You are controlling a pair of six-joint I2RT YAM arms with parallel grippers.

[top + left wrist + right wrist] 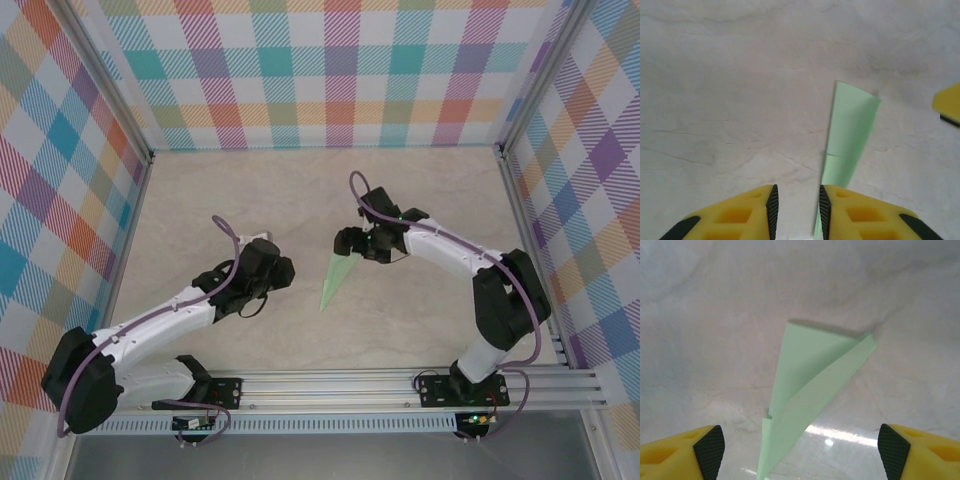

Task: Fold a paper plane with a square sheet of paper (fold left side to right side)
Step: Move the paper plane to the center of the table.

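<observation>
The paper plane (337, 282) is a narrow pale green dart lying flat on the table, its tip toward the near edge and its wide end away. My right gripper (346, 244) hovers over the wide end, open wide. In the right wrist view the creased plane (810, 385) runs between the spread fingertips (709, 449) with nothing gripped. My left gripper (284, 271) sits just left of the plane. In the left wrist view its jaws (797, 212) stand a narrow gap apart and empty, and the plane's narrow end lies along the inner side of the right finger (826, 210).
The beige marbled tabletop (250, 200) is walled on three sides by plaid panels (320, 70). An aluminium rail (340, 385) carries both arm bases at the near edge. A yellow finger of the right gripper (947, 102) shows at the edge of the left wrist view.
</observation>
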